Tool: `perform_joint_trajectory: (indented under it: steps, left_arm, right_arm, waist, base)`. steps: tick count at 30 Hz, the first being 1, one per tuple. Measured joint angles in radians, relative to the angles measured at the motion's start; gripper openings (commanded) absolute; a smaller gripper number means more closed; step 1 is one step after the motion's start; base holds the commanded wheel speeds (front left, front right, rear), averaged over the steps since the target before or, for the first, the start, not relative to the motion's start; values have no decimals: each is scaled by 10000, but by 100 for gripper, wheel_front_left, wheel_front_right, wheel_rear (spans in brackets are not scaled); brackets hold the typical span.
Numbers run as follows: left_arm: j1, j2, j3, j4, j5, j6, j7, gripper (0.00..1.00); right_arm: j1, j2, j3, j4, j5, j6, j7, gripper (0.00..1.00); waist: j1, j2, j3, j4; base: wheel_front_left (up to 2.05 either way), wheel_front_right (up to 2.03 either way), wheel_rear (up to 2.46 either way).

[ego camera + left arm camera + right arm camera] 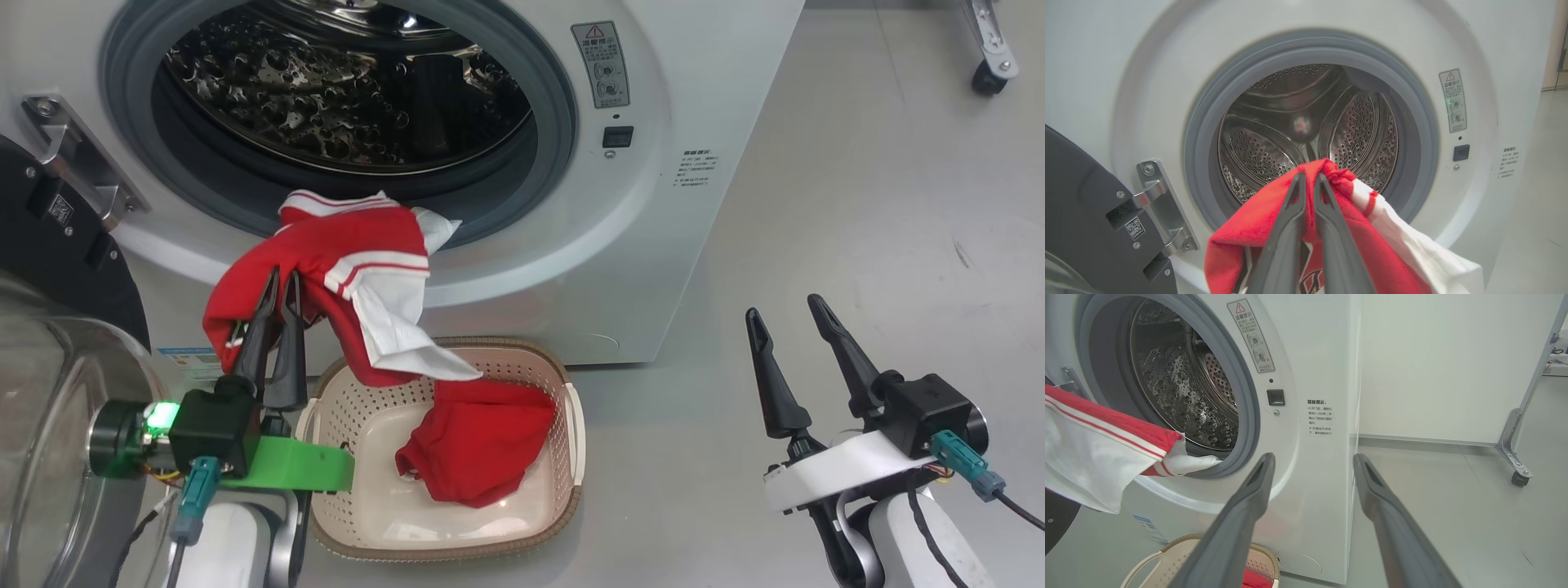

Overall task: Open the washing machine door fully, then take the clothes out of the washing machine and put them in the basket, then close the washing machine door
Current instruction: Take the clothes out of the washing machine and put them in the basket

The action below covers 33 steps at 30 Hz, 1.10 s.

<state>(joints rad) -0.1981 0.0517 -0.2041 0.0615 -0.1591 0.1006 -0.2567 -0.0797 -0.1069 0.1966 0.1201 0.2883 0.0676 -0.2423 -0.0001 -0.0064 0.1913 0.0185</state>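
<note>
my left claw (282, 279) pinching soft red, white-striped clothes (343, 245) | my right claw (781, 305) spread | perforated steel drum (326, 106); cream perforated basket (506, 343), woven-look rim | warning-triangle label (600, 64), text illegible

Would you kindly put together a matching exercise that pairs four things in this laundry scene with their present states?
Things:
1. left gripper
2. right gripper
3. basket
4. washing machine door

States:
A. swung open
B. shut on the red and white garment
C. open, holding nothing
D. holds a red garment

Pairs: 1-B, 2-C, 3-D, 4-A
</note>
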Motion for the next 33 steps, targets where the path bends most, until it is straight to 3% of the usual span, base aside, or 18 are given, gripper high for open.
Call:
perform_joint_trajectory:
  steps: [12, 20, 33]
  left_arm:
    - [872, 0, -169, 412, -393, -2, 0, 0]
    - [819, -8, -464, 1868, -690, -280, 441, 0]
    - [-1337, -65, -681, 4305, -782, -629, 1365, 0]
  right_arm:
    - [2, 61, 146, -370, 23, 4, 150, 100]
    - [-47, 100, 253, -711, 23, 13, 213, 100]
    - [-616, 98, 360, -1104, 23, 33, 276, 100]
  waist:
    - [0, 0, 373, -250]
    - [0, 0, 933, -411]
    - [0, 0, 2071, -662]
  base:
    - [0, 0, 0]
    - [0, 0, 0]
    - [0, 0, 0]
